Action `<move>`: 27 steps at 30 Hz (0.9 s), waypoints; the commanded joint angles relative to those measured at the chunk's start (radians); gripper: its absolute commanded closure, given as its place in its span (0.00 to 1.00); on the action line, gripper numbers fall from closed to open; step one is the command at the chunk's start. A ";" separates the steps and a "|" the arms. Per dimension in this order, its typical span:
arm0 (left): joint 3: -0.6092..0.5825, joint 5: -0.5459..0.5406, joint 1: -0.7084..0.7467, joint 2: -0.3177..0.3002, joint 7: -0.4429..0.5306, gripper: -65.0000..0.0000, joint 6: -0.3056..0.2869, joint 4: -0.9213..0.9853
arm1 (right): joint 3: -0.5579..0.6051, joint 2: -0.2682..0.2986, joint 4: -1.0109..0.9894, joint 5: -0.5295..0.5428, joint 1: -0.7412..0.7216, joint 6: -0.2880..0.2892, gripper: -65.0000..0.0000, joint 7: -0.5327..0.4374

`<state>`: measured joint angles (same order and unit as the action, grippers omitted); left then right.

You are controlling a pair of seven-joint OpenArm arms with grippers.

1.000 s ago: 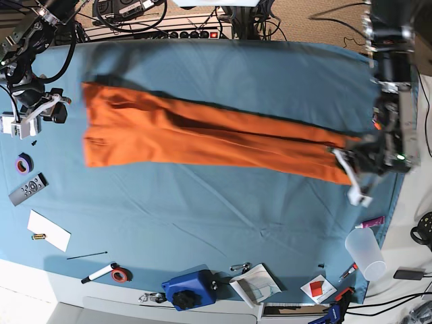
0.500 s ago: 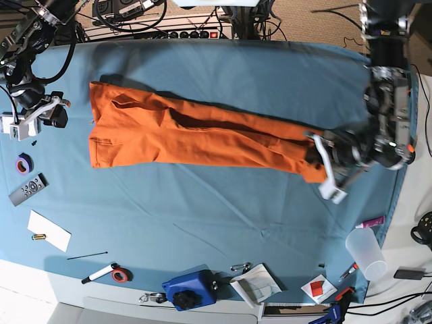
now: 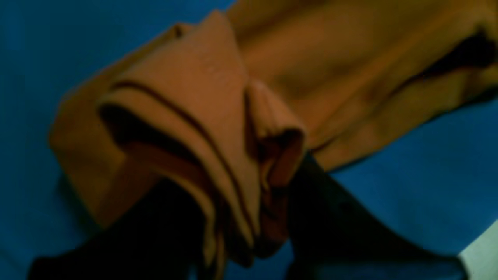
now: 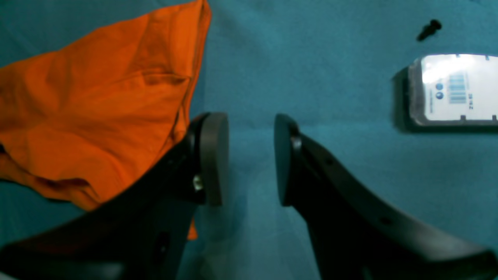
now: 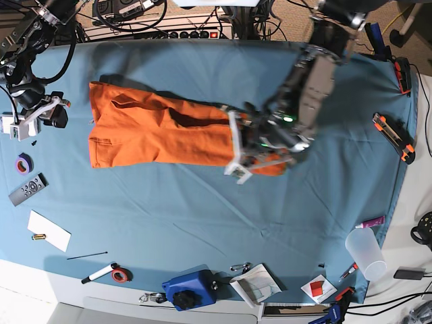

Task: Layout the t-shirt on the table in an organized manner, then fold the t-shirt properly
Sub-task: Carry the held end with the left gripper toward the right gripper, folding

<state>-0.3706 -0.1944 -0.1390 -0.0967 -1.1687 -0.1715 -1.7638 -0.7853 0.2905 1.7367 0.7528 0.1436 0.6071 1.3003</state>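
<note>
Pinching t-shirt (image 3: 218,128) end in left gripper (image 3: 249,237).

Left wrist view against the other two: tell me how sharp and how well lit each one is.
Left wrist: dim and blurred, the t-shirt brownish, very close. Right wrist: bright, the jaws and the teal table fairly sharp. Base: evenly lit, wide-angle bowing at the edges.

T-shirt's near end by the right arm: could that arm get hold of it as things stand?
Probably yes. The right gripper stands open and empty just beside the t-shirt, with only bare table between them.
</note>
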 commanded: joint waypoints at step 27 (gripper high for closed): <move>-0.041 0.113 -0.041 0.104 -0.003 0.48 0.049 -0.188 | -0.006 0.020 0.018 0.014 -0.008 0.004 0.69 -0.044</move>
<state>-0.4160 -0.0807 -0.1619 0.0025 -1.1893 -0.1284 -1.9366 -0.7853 0.2905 1.7367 0.7525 0.1440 0.6071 1.2755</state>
